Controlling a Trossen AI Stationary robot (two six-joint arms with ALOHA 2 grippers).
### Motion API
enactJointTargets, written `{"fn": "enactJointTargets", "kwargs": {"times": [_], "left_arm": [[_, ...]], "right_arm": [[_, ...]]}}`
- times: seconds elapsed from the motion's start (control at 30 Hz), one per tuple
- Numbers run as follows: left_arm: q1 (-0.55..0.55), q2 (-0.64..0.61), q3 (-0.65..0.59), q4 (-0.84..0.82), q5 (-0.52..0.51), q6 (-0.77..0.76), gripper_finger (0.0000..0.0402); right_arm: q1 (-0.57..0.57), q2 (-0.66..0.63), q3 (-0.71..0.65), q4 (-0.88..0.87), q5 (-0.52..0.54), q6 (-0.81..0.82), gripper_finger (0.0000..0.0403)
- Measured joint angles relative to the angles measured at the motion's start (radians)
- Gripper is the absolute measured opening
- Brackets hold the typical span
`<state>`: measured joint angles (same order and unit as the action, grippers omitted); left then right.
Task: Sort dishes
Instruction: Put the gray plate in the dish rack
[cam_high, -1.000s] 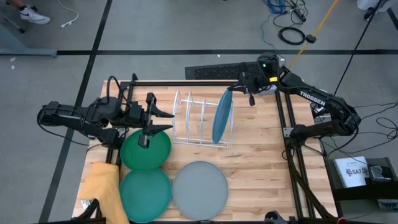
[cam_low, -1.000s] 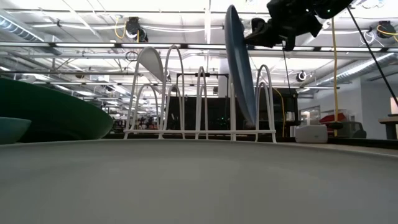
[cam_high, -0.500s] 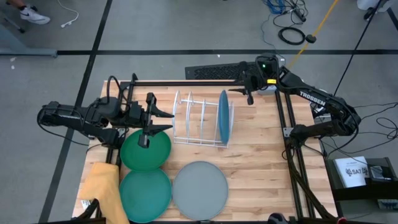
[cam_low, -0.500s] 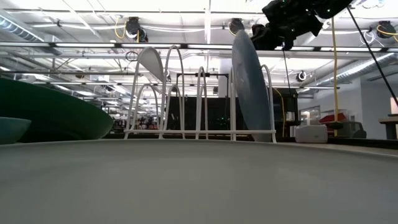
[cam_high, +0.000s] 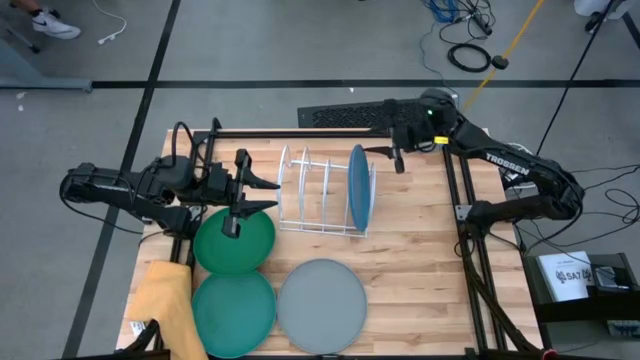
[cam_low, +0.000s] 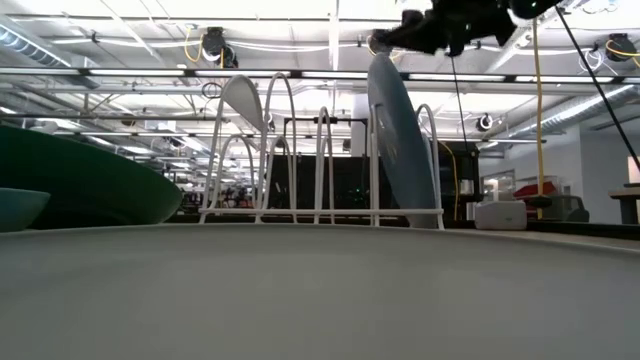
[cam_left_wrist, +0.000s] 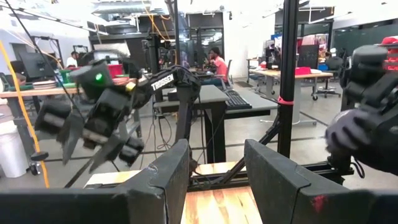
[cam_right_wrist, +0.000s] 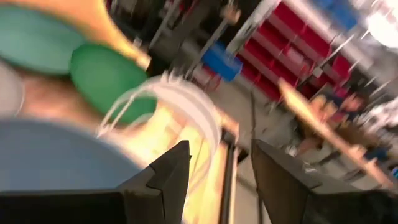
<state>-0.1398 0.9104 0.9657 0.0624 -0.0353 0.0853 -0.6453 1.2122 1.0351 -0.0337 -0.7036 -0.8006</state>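
The blue plate (cam_high: 358, 187) stands on edge in the right-hand slot of the white wire rack (cam_high: 312, 190), its lower rim down between the wires (cam_low: 400, 140). My right gripper (cam_high: 396, 158) hovers open just past the plate's top rim, toward the far right, with nothing between its fingers (cam_right_wrist: 217, 180). The dark green plate (cam_high: 235, 241), the teal plate (cam_high: 233, 310) and the grey plate (cam_high: 322, 292) lie flat on the table. Over the green plate's far rim my left gripper (cam_high: 266, 193) hangs open and empty.
A yellow cloth (cam_high: 165, 298) lies at the table's near left corner beside the teal plate. The rack's other slots (cam_low: 290, 150) hold nothing. Black frame rails (cam_high: 455, 200) run along the table's right and far sides. Bare wood (cam_high: 410, 260) shows right of the rack.
My right gripper has opened and let go of the blue plate, then risen a little and drawn back toward the far edge. The plate, tilted a second ago with its top toward the gripper, has swung upright in the rack's slot and stays there.
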Motion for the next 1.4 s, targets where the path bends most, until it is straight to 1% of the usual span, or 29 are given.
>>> {"fn": "enactJointTargets", "kwargs": {"times": [0.17, 0.27, 0.4, 0.47, 0.63, 0.8, 0.93, 1.13, 1.27, 1.4], "left_arm": [[0.000, 0.000, 0.000, -0.001, 0.000, 0.000, 0.0157], [0.000, 0.000, 0.000, -0.003, 0.000, 0.000, 0.0157], [0.000, 0.000, 0.000, -0.018, 0.000, 0.001, 0.0157], [0.000, 0.001, 0.000, -0.040, -0.004, 0.003, 0.0157], [0.000, 0.020, 0.000, -0.078, -0.030, 0.006, 0.0157], [0.000, 0.047, 0.000, -0.083, -0.030, 0.008, 0.0157], [0.000, 0.063, 0.000, -0.083, -0.030, 0.004, 0.0157], [-0.007, 0.090, 0.000, -0.083, -0.030, -0.022, 0.0157], [-0.024, 0.107, 0.000, -0.081, -0.029, -0.053, 0.0157], [-0.060, 0.130, 0.000, -0.094, -0.010, -0.079, 0.0157]], "right_arm": [[0.069, -0.079, 0.000, 0.093, -0.004, 0.078, 0.0167], [0.117, -0.128, 0.000, 0.092, -0.005, 0.115, 0.0167], [0.207, -0.176, 0.000, 0.042, 0.012, 0.155, 0.0167], [0.273, -0.186, 0.000, 0.007, 0.076, 0.149, 0.0167], [0.458, -0.177, 0.000, -0.071, 0.284, 0.116, 0.0167], [0.624, -0.127, 0.000, -0.136, 0.429, 0.154, 0.0167], [0.721, -0.059, 0.000, -0.157, 0.470, 0.234, 0.0167], [0.825, 0.059, 0.000, -0.179, 0.479, 0.380, 0.0167], [0.881, 0.128, 0.000, -0.214, 0.568, 0.459, 0.0167], [0.927, 0.193, 0.000, -0.240, 0.631, 0.561, 0.0167]]}}
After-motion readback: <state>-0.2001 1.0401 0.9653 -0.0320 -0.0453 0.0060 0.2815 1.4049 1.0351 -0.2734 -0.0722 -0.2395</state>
